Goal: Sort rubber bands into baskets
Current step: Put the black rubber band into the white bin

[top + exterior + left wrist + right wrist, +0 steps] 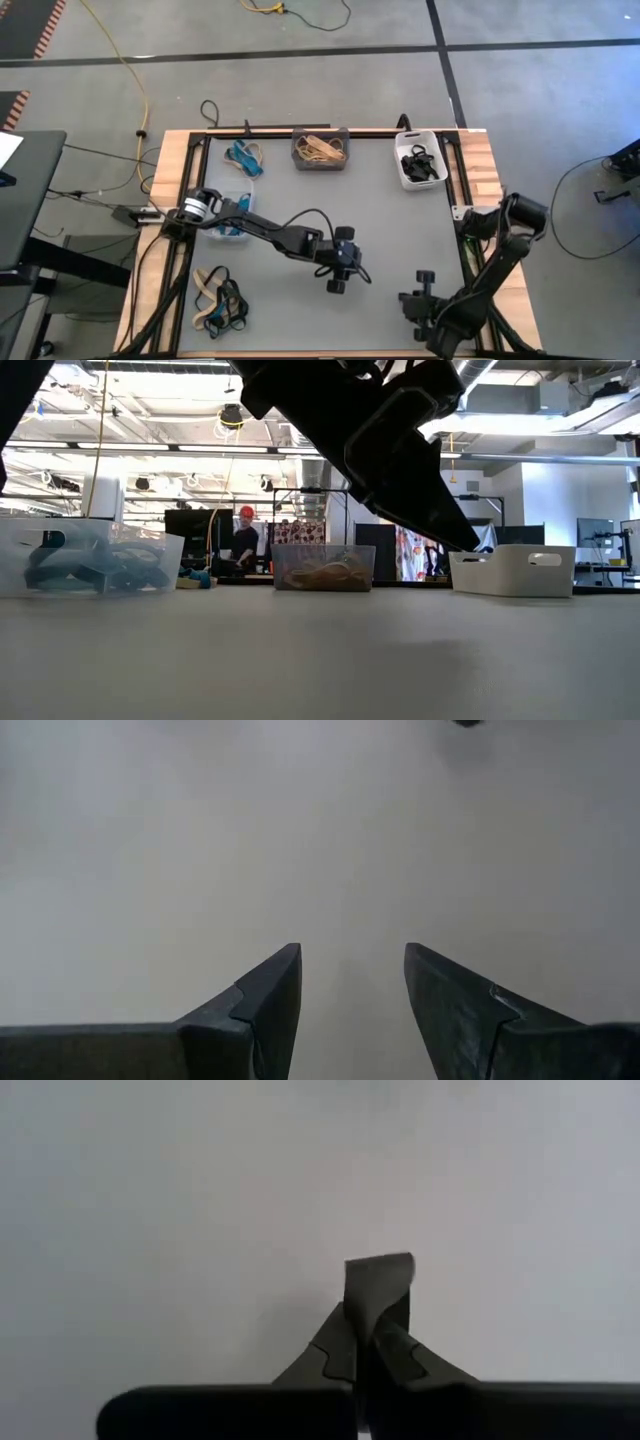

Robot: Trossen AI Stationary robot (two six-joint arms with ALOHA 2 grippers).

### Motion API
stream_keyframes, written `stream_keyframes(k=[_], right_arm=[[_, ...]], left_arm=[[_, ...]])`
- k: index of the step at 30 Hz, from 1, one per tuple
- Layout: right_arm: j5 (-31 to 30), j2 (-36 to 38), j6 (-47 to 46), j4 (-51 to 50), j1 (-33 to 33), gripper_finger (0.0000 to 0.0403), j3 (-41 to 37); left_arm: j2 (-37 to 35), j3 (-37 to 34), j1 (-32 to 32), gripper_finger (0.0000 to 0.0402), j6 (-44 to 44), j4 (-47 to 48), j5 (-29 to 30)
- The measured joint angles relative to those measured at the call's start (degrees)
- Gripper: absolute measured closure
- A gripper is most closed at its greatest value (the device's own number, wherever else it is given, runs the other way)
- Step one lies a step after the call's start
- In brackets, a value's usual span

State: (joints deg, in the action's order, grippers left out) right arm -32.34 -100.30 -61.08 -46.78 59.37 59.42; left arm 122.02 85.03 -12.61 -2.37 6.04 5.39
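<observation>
- Left gripper (337, 270) hangs over bare mat near the table (480, 160) centre, well short of the grey basket (320, 150); jaws spread, nothing between them.
- Right gripper (378, 1295) sits low at the table's near right; fingers pressed together, a dark band held between them.
- Grey basket holds tan bands (321, 149); to its right the white basket (420, 160) holds black bands (420, 163).
- Clear basket (90, 557), left of the grey basket, holds blue bands (80, 560).
- Loose bands (218, 300) lie at the near left; a blue one (243, 156) lies just left of the grey basket.
</observation>
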Motion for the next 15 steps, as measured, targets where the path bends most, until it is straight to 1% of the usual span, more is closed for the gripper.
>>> stream_keyframes(k=[8,15], right_arm=[[-10.98,6.5,1.7,-7.75,-4.88,0.0378,0.53],[-16.16,10.42,0.74,-14.65,-11.83,0.0378,0.55]], left_arm=[[0.02,0.0,-1.29,0.0232,-2.02,0.0,0.0],[0.02,0.0,-1.43,0.0232,-4.24,0.0,0.0]])
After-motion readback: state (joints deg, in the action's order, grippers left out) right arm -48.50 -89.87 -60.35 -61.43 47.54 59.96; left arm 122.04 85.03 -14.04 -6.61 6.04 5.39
